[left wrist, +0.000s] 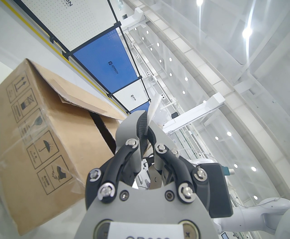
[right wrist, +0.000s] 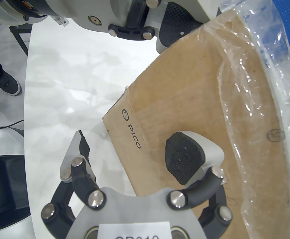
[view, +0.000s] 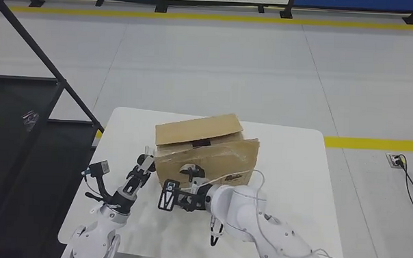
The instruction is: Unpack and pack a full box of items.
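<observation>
Brown cardboard box (view: 205, 153) sat mid-way across the white table (view: 293, 200), top flaps ajar. It looked light, floppy at the flaps and slick under the clear film (right wrist: 249, 113); a bare flap edge was the best hold. Left gripper (left wrist: 146, 126), at the box's near left corner, pinched a thin whitish strip (left wrist: 155, 104). Right gripper (right wrist: 131, 144) was spread wide, straddling the near edge. A black metal frame (view: 29, 102) crowded the left.
</observation>
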